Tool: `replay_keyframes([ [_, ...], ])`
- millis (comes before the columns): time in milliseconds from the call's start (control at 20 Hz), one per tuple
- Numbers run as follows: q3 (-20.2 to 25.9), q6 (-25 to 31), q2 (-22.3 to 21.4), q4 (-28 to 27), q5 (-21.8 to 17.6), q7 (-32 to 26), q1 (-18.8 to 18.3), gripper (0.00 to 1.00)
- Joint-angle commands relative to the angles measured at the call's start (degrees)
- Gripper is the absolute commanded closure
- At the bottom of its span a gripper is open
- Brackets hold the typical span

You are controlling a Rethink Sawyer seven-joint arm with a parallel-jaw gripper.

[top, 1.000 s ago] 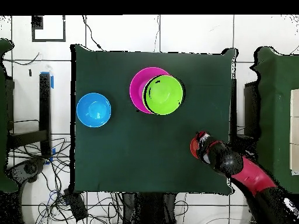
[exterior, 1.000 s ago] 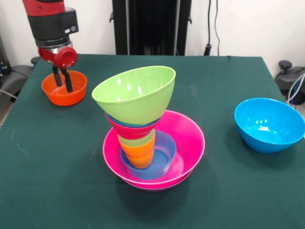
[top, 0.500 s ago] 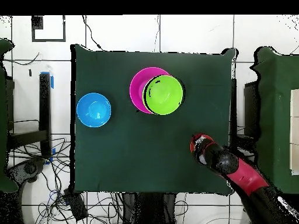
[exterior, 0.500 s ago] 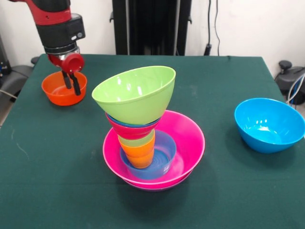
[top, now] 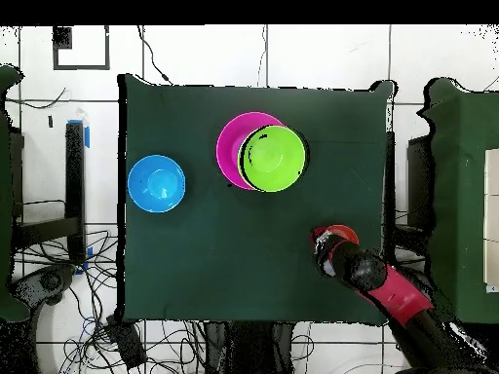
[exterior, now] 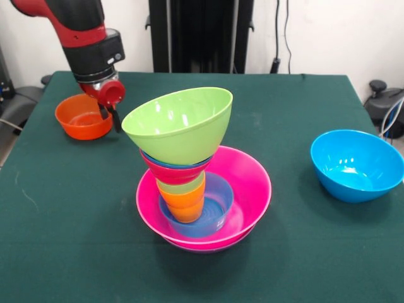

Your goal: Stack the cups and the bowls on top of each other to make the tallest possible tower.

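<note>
Mid-table, tower point(exterior: 192, 177): tilted lime bowl point(exterior: 178, 124) topmost, pink bowl point(exterior: 243, 189) at base; tool point(exterior: 112, 118) state unclear.

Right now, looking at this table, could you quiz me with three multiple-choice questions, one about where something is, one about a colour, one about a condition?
1. Where is the sky-blue bowl?
A. in the tower
B. alone on the table
C. in the gripper

2. What colour is the tower's top bowl?
A. lime green
B. red
C. purple

3. The small orange bowl is:
A. upside down
B. stacked
C. upright and empty

B: it sits apart on the cloth.
A: the lime green bowl tops the pile.
C: its bare inside faces up.
</note>
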Motion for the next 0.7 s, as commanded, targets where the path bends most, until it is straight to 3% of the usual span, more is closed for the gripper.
replay_keyframes([
  [50, 2.1, -4.7, 5.8, -4.6, 1.8, 7.4, 1.4, 0.00],
  [200, 2.5, -5.1, 7.1, -6.0, 1.1, 6.2, 1.2, 0.00],
  [250, 2.8, -5.6, 7.2, -6.2, 0.3, 5.5, 0.9, 1.00],
  [350, 3.4, -9.7, 7.3, -5.6, -1.2, 5.8, 0.1, 1.00],
  [700, 2.8, -6.6, 3.1, -3.1, -0.3, 6.0, 0.8, 1.00],
])
